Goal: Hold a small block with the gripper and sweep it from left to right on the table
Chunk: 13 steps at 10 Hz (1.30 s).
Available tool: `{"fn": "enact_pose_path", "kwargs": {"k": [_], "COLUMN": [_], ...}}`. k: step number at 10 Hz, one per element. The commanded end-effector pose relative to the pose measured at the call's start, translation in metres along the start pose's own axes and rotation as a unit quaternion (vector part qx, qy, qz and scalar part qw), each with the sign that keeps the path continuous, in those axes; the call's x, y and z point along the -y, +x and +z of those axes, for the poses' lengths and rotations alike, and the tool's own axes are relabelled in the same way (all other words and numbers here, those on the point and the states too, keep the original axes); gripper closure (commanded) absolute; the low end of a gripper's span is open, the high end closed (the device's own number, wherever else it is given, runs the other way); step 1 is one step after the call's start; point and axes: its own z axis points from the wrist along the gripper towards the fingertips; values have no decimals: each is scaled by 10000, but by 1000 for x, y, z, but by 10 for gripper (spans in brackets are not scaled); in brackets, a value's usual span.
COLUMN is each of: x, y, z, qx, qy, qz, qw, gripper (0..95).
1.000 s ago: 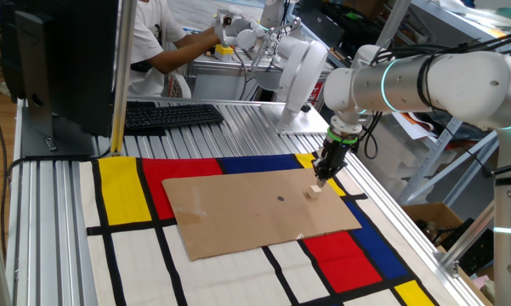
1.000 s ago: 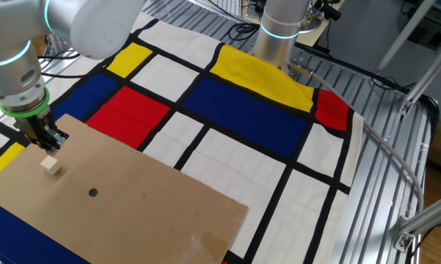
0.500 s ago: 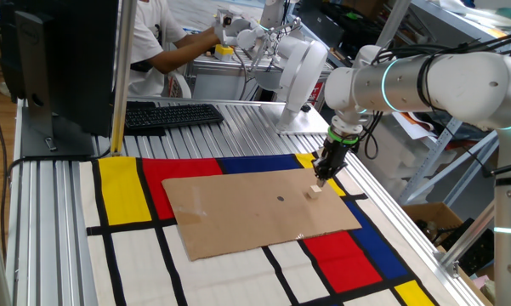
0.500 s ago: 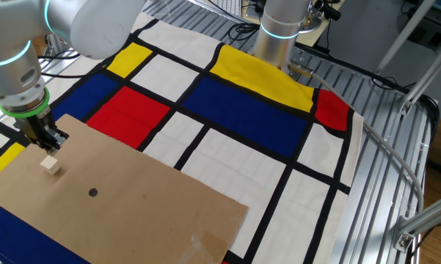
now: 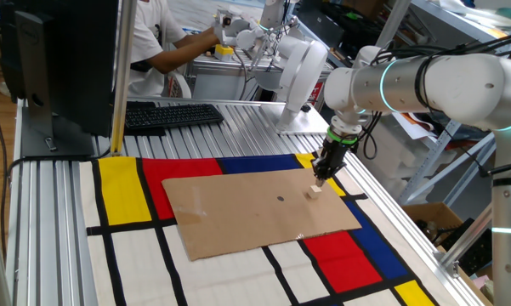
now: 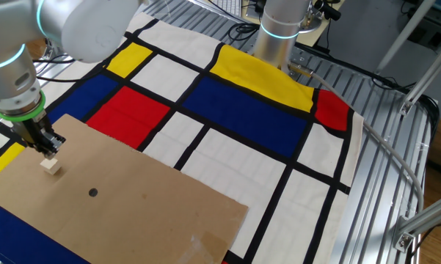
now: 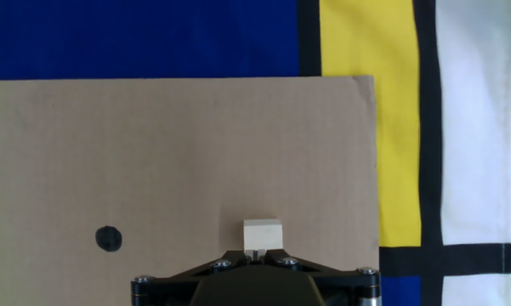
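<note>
Cardboard (image 5: 259, 211) is your landmark here: the brown sheet lies flat on the coloured mat of the table (image 5: 59, 221), and everything that matters sits near one of its corners.

You have the small block (image 5: 314, 192) resting on the cardboard, close to the sheet's corner that borders the yellow and blue rectangles. In the other fixed view the same pale cube (image 6: 52, 166) lies flat on the brown surface, not lifted. The hand view shows it (image 7: 263, 233) just inside the cardboard's edge, with the yellow stripe beyond that edge.

Your gripper (image 5: 321, 175) hangs pointing straight down over that same corner of the cardboard, just beside the block and slightly above it. Its fingers are brought fully together, and they are not clamped on the cube: in both fixed views the block sits free on the sheet, next to the black fingertips (image 6: 50, 150) rather than between them. In the hand view the closed tip (image 7: 257, 255) appears right at the block's near face; whether it actually touches you cannot tell from these pictures.

The dark dot mark (image 5: 281, 200) sits further in on the cardboard, well apart from the block.

Beyond the cardboard's far edge, a black keyboard (image 5: 172, 114) lies on the aluminium slats.
</note>
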Motion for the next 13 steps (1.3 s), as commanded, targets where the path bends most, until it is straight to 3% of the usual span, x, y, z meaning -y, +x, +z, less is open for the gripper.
{"fn": "enact_pose_path", "kwargs": {"k": [1, 13], "x": [0, 3], "y": [0, -12], "z": [1, 6], "qx": [22, 92], "qy": [-4, -27], "qz": [16, 2], "qw": [10000, 10000], "gripper": [950, 950]}}
